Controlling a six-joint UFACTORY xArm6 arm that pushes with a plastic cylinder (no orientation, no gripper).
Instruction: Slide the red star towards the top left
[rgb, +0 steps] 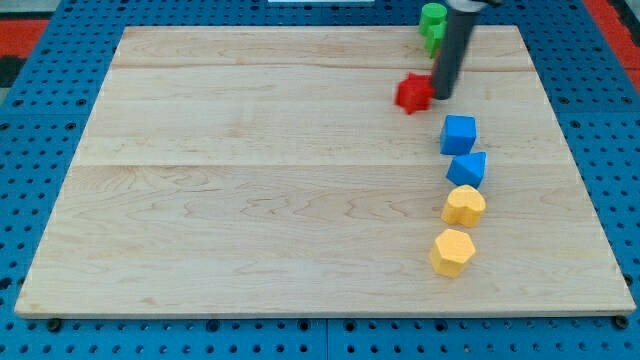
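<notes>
The red star (412, 93) lies on the wooden board (250, 180) in the upper right part of the view. My dark rod comes down from the view's top, and my tip (441, 96) rests right at the star's right side, touching or nearly touching it. A green block (432, 18) sits at the board's top edge just above the star, partly hidden behind the rod, with a second green piece (431, 42) below it.
Two blue blocks (459, 133) (468, 167) and two yellow blocks (464, 205) (452, 251) form a column down the right side, below my tip. A blue pegboard (40, 150) surrounds the board.
</notes>
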